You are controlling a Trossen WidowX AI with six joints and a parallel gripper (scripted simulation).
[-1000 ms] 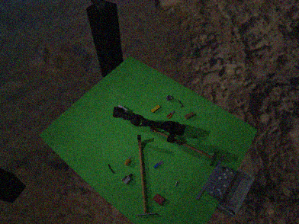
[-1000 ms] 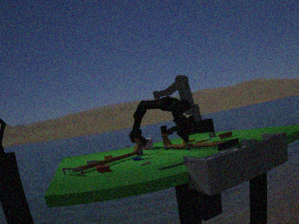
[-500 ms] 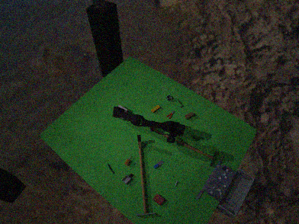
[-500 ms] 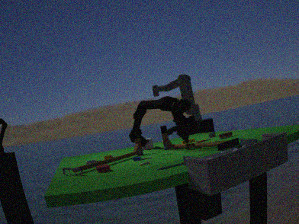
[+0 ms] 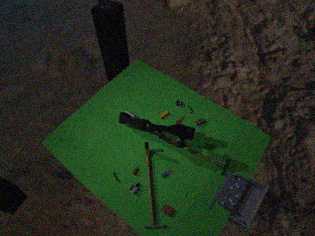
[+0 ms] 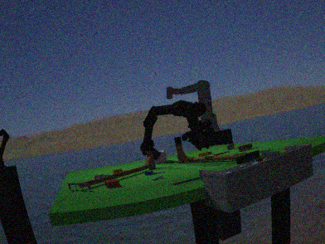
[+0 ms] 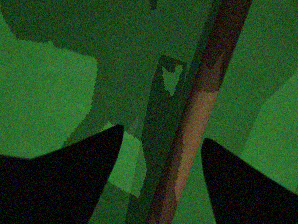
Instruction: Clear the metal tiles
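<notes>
The long scraper (image 5: 206,157) (image 6: 224,158) lies on the green table, its dark head (image 5: 227,166) (image 6: 248,156) near the steel plate. My gripper (image 5: 181,144) (image 6: 201,147) (image 7: 162,138) is open, low over the scraper's shaft. In the wrist view the brown shaft (image 7: 199,117) runs slantwise between the fingertips, closer to the right one; whether the fingers reach down around it cannot be told. Several small pale tiles (image 5: 237,180) lie on the steel plate (image 5: 220,195). The catch box (image 5: 250,205) (image 6: 257,180) is at its far end; its inside is too dark to read.
A second long-handled tool (image 5: 150,186) (image 6: 120,173) lies off to the side. A red block (image 5: 168,209) (image 6: 112,183), a blue piece (image 5: 165,174) (image 6: 149,173), a yellow block (image 5: 164,115) and a brown block (image 5: 200,121) lie around the two tools.
</notes>
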